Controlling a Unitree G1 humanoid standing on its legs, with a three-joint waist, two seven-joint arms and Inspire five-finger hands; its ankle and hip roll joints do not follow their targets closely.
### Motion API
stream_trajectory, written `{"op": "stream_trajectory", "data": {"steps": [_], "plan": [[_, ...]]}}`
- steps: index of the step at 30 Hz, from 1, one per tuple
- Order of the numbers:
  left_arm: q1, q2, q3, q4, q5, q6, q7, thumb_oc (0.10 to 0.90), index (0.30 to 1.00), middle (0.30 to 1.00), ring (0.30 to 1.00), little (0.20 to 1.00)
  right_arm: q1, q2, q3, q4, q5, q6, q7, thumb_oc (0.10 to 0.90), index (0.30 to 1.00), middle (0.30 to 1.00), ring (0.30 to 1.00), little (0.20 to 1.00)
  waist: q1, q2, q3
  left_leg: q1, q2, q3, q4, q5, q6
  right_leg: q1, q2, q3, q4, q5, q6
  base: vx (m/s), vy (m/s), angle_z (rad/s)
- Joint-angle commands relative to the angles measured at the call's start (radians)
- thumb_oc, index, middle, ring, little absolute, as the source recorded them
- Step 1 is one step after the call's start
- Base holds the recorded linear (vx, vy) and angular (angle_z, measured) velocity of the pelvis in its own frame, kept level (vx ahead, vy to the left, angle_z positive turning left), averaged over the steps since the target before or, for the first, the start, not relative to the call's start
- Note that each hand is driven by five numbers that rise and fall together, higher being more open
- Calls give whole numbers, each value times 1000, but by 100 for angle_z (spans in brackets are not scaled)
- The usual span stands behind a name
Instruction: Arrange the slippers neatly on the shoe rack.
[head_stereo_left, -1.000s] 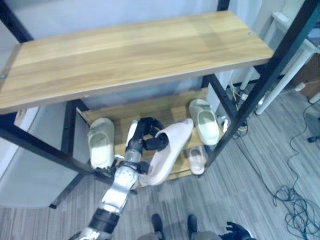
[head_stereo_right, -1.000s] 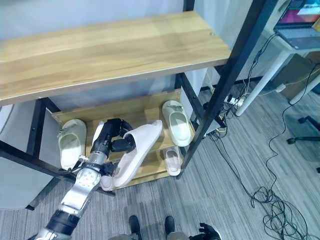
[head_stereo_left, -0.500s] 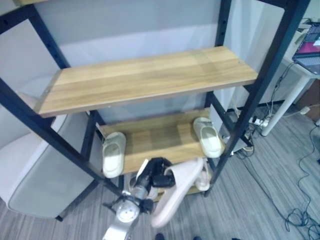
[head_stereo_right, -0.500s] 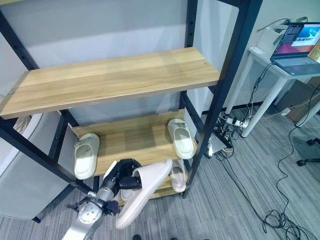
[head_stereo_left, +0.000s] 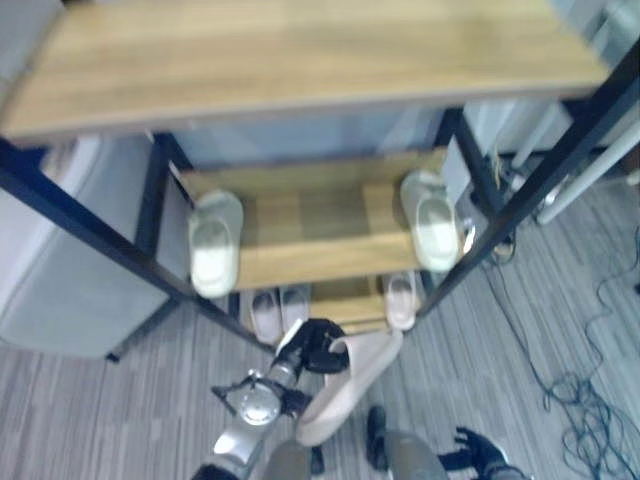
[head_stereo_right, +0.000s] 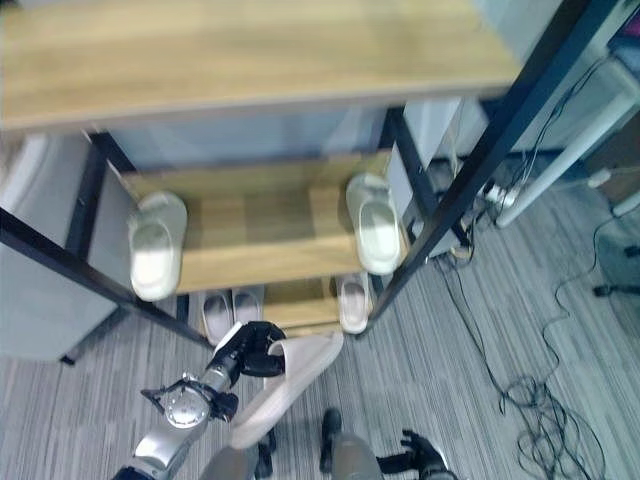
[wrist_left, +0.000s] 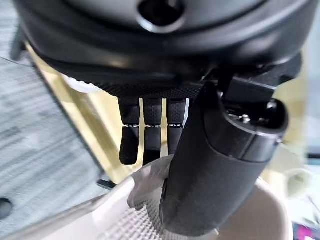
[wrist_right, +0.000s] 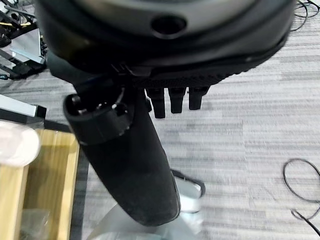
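One pale pink slipper (head_stereo_left: 345, 385) hangs in the left robot hand (head_stereo_left: 312, 347), which has its fingers and thumb curled onto the slipper's upper edge; in the left wrist view the thumb (wrist_left: 220, 165) presses down on the slipper's ribbed insole while the fingers (wrist_left: 145, 137) reach past its rim. The slipper is tilted, its far end sloping down and away from the robot hand over the grey striped floor (head_stereo_left: 80, 400). Just beyond the robot hand stands the shoe rack (head_stereo_left: 300, 240): its middle shelf carries one cream slipper (head_stereo_left: 215, 255) to the hand's left and another (head_stereo_left: 430, 220) to its right. Below, pale slippers (head_stereo_left: 280, 312) sit on the bottom shelf. The right robot hand (wrist_right: 135, 145) hangs over the floor, fingers relaxed, holding nothing.
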Motion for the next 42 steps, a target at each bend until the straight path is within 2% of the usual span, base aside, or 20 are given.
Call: {"op": "stream_trajectory", "data": {"steps": [1,2,4,7,8,13,16,17,19,20,22,24,25,27,28,30,32,35,38,42], "plan": [[-88,-3,59,-146,39,-105,43,400,300,300,300,300,37,-52,-20,-101,26,-27,-62,800,900,900,900,900,-18,23,4,-92,94,-44,189,-29,-30,-69,-22,1,-14,155,57,-43,11,2],[-88,-3,59,-146,39,-105,43,400,300,300,300,300,37,-52,-20,-101,26,-27,-62,800,900,900,900,900,-18,23,3,-93,94,-44,191,-29,-30,-71,-22,1,-13,154,57,-108,24,5],[-159,26,91,-160,64,-109,71,400,300,300,300,300,22,-99,-55,-210,14,-44,-115,800,900,900,900,900,-31,40,36,-219,109,-61,316,-44,-13,-208,-33,10,129,120,39,-117,41,7],[-243,62,114,-170,94,-111,116,400,300,300,300,300,-18,-139,-77,-319,12,-62,-165,800,900,900,900,900,-37,52,68,-343,123,-73,453,-63,2,-337,-40,28,264,78,21,-61,43,2],[-274,72,124,-187,102,-112,130,400,300,300,300,300,-32,-150,-80,-358,14,-68,-171,800,900,900,900,900,-35,58,80,-378,124,-96,527,-113,-5,-378,-38,48,339,21,25,15,65,0],[-492,120,180,-236,157,-115,234,400,300,300,300,300,-122,-198,-81,-541,8,-93,-224,800,900,900,900,900,-49,75,157,-607,143,-165,829,-196,31,-604,-44,103,623,-59,9,-24,68,-18],[-570,135,194,-253,174,-116,262,400,300,300,300,300,-163,-206,-74,-571,2,-98,-245,800,900,900,900,900,-49,83,169,-685,152,-181,939,-230,37,-681,-49,111,727,-80,10,11,46,-10],[-639,158,208,-269,187,-116,290,400,300,300,300,300,-185,-214,-72,-610,-3,-101,-256,800,900,900,900,900,-50,85,170,-766,151,-196,1053,-255,40,-754,-56,120,829,-94,9,21,19,-13],[-672,161,215,-282,191,-117,301,400,300,300,300,300,-198,-219,-71,-636,-7,-103,-265,800,900,900,900,900,-50,90,170,-814,158,-205,1124,-276,38,-797,-58,124,895,-120,7,59,33,-10],[-730,186,228,-272,210,-114,329,400,300,300,300,300,-212,-224,-75,-659,-7,-105,-276,800,900,900,900,900,-53,95,170,-885,161,-219,1235,-302,42,-865,-59,132,1004,-133,8,79,40,-9],[-763,198,231,-261,220,-117,343,400,300,300,300,300,-221,-228,-80,-679,-8,-107,-279,800,900,900,900,900,-54,98,170,-936,162,-230,1302,-323,40,-912,-54,141,1065,-149,11,86,38,-11],[-835,234,236,-233,241,-114,373,400,300,300,300,300,-225,-233,-90,-725,-1,-111,-280,800,900,900,900,900,-62,103,170,-1037,160,-254,1450,-353,39,-1010,-52,162,1228,-169,16,117,38,-8],[-839,234,235,-230,241,-115,374,400,300,300,300,300,-225,-233,-92,-728,-1,-109,-279,800,900,900,900,900,-61,103,170,-1045,160,-257,1461,-357,39,-1018,-53,163,1238,-174,17,87,16,-12],[-882,259,237,-204,253,-111,392,400,300,300,300,300,-219,-228,-96,-755,5,-113,-279,800,900,900,900,900,-67,105,170,-1113,153,-273,1558,-378,37,-1084,-47,184,1353,-188,20,125,20,-7],[-920,294,233,-160,271,-103,411,400,300,300,300,300,-212,-230,-93,-801,-1,-118,-276,800,900,900,900,900,-74,103,170,-1149,147,-293,1634,-400,31,-1136,-37,226,1452,-204,19,140,19,6],[-941,305,221,-125,273,-104,424,400,300,300,300,300,-203,-228,-87,-826,-3,-119,-270,800,900,900,900,900,-78,92,170,-1150,148,-294,1668,-418,28,-1154,-28,254,1499,-213,21,115,6,-3],[-977,330,196,-59,273,-93,443,400,300,300,300,300,-178,-234,-69,-882,-23,-128,-266,800,900,900,900,900,-92,96,170,-1150,148,-308,1746,-441,29,-1155,-17,311,1590,-245,21,113,20,-9],[-1016,347,167,16,259,-92,456,400,300,300,300,300,-159,-232,-60,-915,-24,-129,-261,800,900,900,900,900,-104,100,170,-1150,148,-324,1797,-461,30,-1155,-1,350,1646,-263,25,52,33,1],[-1071,370,131,100,240,-82,468,400,300,300,300,300,-112,-230,-55,-967,-29,-136,-245,800,900,900,900,900,-125,111,170,-1150,140,-333,1863,-479,34,-1155,5,382,1713,-289,23,43,43,-4],[-1130,390,86,180,226,-75,484,400,300,300,300,300,-92,-236,-39,-991,-28,-141,-232,800,900,900,900,900,-139,110,170,-1150,140,-326,1898,-494,39,-1155,4,396,1745,-306,22,22,20,-5]]}}
